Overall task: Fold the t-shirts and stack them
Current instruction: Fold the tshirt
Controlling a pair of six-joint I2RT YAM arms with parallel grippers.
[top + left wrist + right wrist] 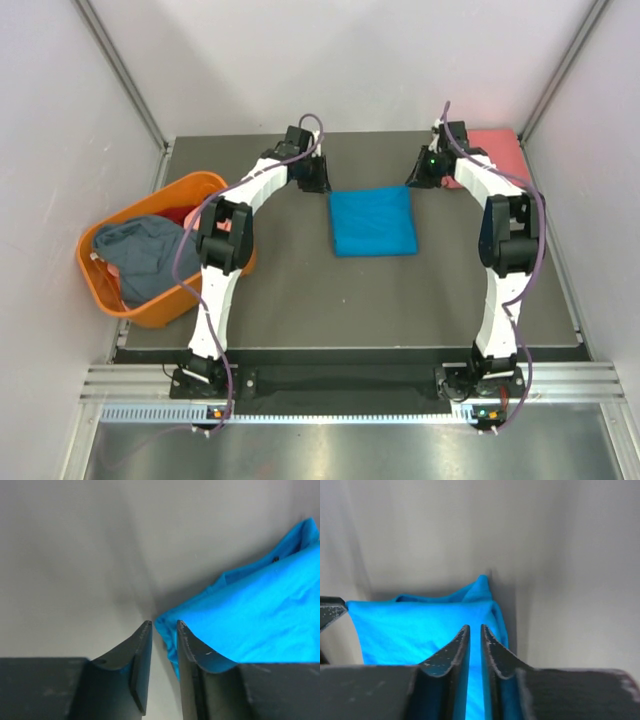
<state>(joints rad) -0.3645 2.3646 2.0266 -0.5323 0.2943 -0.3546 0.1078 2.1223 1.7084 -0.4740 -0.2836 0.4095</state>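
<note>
A bright blue t-shirt (373, 222) lies folded into a rectangle in the middle of the dark table (350, 300). My left gripper (318, 183) hovers at its far left corner. In the left wrist view the jaws (164, 624) stand apart, and the blue t-shirt's (260, 615) corner shows in the gap, not pinched. My right gripper (418, 178) is at the far right corner. Its jaws (474, 627) stand slightly apart over the blue t-shirt (410, 625), which shows through the slit. A folded salmon-pink t-shirt (497, 150) lies at the back right.
An orange basket (195, 180) stands at the table's left edge, holding a crumpled grey-blue t-shirt (145, 255) with pink cloth beside it. White walls close in the back and both sides. The left gripper's fingertip (330, 611) shows at the left edge of the right wrist view.
</note>
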